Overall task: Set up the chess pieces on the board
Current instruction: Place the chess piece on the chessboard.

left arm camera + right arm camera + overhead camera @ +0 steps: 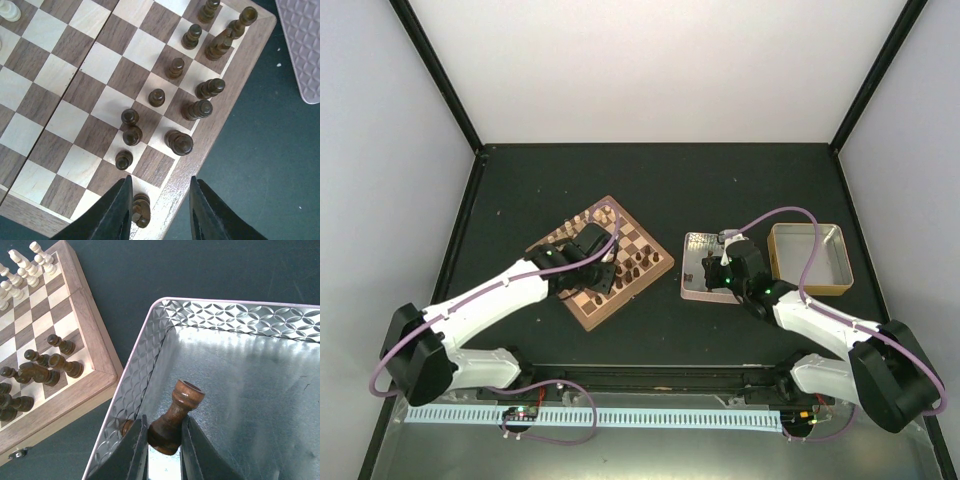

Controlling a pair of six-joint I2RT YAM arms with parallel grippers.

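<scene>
A matte black table (760, 180) fills the floor of a boxed-in cell, its surface dotted with a few pale specks. Three plain white walls close it in: a back wall (660, 70), a left wall (380, 180) and a right wall (920, 150). Black posts (435, 70) (880, 70) run up the two far corners. Along the near edge lie a black rail (650, 378), a white slotted strip (650, 418) and a grey metal sheet (670, 460). The light is soft and even, brightest on the back wall.
</scene>
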